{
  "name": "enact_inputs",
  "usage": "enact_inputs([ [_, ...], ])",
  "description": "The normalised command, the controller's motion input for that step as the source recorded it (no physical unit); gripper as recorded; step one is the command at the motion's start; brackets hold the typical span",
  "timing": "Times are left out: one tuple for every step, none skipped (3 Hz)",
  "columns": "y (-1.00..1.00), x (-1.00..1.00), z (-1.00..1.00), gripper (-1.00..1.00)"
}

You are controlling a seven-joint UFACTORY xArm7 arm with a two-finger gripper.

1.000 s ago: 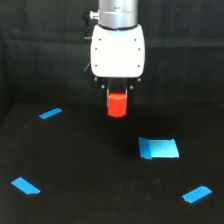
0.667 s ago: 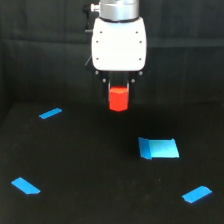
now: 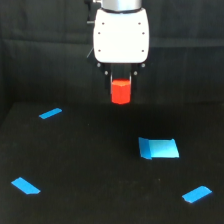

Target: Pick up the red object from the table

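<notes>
The red object, a small red-orange block, hangs between the dark fingers of my gripper under the white housing. The gripper is shut on the block and holds it in the air, well above the black table, in front of the black curtain. The block's upper part is visible between the fingers.
Several bright blue tape pieces lie on the table: a strip at the exterior view's left, a larger rectangle at the right, one at the front left and one at the front right.
The gripper has risen with the red block in it, lifting it higher above the table. The tape pieces have not moved.
</notes>
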Motion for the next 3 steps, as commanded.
enact_inputs([
  [-0.05, 0.01, -0.02, -1.0],
  [-0.09, 0.01, 0.02, -0.98],
  [-0.03, 0.11, -0.01, -0.92],
])
